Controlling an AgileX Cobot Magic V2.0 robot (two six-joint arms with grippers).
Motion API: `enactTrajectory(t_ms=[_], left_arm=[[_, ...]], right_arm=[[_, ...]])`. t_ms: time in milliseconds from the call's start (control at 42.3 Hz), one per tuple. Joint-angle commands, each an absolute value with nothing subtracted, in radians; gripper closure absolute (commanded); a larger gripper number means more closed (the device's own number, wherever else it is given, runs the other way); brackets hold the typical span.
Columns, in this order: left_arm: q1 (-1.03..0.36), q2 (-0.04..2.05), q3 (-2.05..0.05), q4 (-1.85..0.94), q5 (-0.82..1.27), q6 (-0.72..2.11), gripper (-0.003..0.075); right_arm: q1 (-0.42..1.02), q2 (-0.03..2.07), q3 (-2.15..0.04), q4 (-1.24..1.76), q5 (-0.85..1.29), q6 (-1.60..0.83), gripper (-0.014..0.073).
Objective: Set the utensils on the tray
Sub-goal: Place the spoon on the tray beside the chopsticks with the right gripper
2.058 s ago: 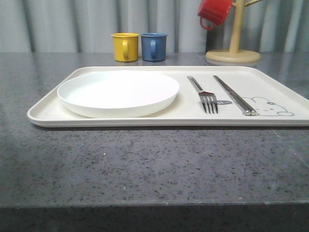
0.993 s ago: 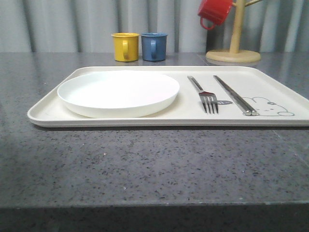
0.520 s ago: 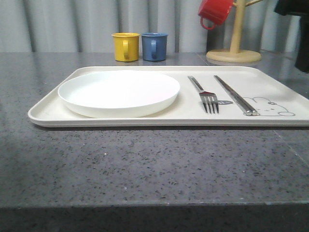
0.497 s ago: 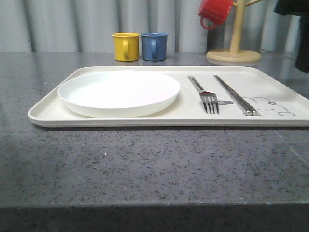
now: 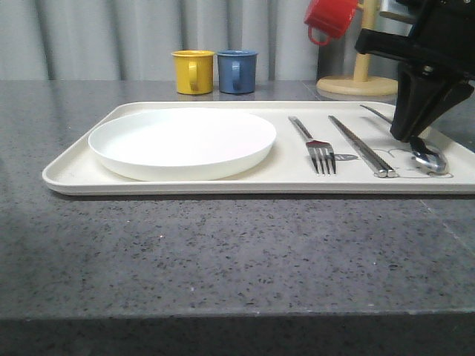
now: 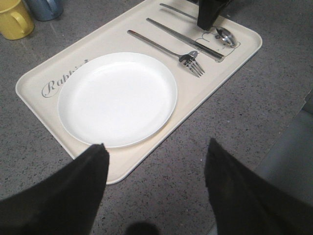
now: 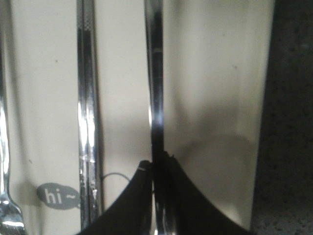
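While gripped by the right pincer (image 5: pixel 410 137), the shiny spoon (image 5: pixel 429 157) touches the tray (image 5: pixel 185 187).

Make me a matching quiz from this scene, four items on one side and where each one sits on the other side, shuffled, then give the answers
1. spoon
2. plate
3. red cup
4. fork

A. hanging on the wooden stand
B. between the plate and the chopsticks
C. left part of the tray
D. at the right gripper, near the tray's right edge

Pairs: 1-D, 2-C, 3-A, 4-B
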State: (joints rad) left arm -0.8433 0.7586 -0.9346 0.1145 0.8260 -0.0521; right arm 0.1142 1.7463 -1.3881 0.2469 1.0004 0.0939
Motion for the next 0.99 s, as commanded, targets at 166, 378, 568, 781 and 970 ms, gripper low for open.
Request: enactTrajectory(t_ms=[166,378,568,781,970], left_arm=[[-0.85,0.755,-0.961,0.121,0.754,-0.06,0.0291],[-0.85,0.755,-0.961,0.121,0.754,-0.06,0.0291],[-0.85,0.755,-0.961,0.121,0.754,-0.06,0.0291],[-0.85,0.755,-0.961,0.121,0.754,-0.06,0.0291],[-0.85,0.755,-0.961,0.121,0.754,-0.06,0.0291]], right_arm=[[0.111,1.697,-1.412,0.221,0.93,0.089,0.0265],[0.137,1.587,-1.403,0.177,0.932,-0.048,0.0264],[0.211,1.416,-1.341,0.167,0.906,-0.132,0.0264],[0.256,1.199,-1.224,0.163,0.907,-0.166,0.0264],[0.256,0.998,-1.083,0.158,0.916,-0.204,0.0264]])
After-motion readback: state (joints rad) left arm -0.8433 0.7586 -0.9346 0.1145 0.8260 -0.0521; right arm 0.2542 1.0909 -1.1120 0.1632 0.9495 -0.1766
